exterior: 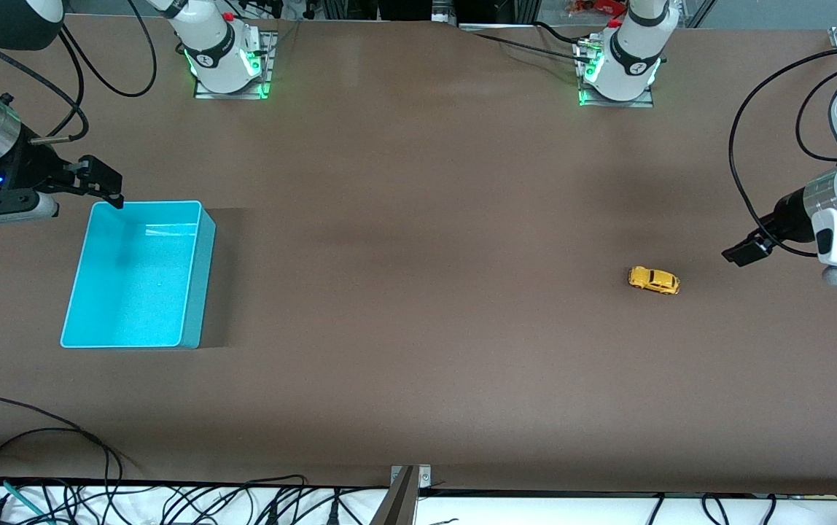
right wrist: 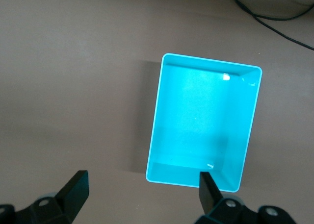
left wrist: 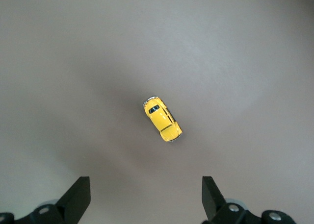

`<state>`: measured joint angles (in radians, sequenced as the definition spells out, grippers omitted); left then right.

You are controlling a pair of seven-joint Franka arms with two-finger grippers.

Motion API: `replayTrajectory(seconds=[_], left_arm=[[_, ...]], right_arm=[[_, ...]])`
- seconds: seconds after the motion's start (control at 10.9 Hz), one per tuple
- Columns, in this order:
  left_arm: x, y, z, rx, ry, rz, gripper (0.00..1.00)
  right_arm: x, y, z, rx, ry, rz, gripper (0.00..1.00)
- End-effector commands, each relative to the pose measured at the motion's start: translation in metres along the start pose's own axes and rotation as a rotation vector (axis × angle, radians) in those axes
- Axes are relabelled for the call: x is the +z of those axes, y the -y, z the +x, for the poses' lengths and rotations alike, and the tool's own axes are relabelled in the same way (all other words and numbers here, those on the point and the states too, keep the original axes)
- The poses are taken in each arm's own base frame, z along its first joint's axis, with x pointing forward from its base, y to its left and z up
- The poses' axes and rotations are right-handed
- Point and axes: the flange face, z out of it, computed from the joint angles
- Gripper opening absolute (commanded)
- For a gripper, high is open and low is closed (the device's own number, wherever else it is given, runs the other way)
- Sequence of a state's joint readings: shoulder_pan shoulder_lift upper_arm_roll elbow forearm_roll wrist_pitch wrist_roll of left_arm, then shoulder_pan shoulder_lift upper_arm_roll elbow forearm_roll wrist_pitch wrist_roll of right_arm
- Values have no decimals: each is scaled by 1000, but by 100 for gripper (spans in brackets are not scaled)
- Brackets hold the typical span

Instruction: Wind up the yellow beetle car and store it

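Visible frontally, left tool (left wrist: 143, 199) agape.

A turquoise bin (exterior: 138, 277) sits on the brown table (exterior: 418, 292) toward the right arm's end

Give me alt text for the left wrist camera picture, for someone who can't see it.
A tiny yellow toy car sits alone on a plain brown table, seen from straight above. The left gripper hangs above it with its two dark fingers spread wide, holding nothing.
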<state>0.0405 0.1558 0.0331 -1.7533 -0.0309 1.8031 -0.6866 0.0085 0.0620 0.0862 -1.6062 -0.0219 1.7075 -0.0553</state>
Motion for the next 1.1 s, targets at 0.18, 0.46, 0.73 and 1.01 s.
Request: replayTrajectory(seconds=[0.18, 0.46, 0.73, 1.01], left_arm=[[13, -1, 1, -569, 17, 7, 100], [37, -10, 11, -920, -18, 8, 100], [74, -11, 12, -984, -21, 0, 100], [130, -13, 14, -983, -25, 3, 100]], right_arm=[[-5, -1, 2, -1, 3, 15, 100], [-5, -1, 2, -1, 3, 14, 100], [-6, -1, 2, 0, 2, 13, 100], [-6, -1, 2, -1, 2, 13, 100]])
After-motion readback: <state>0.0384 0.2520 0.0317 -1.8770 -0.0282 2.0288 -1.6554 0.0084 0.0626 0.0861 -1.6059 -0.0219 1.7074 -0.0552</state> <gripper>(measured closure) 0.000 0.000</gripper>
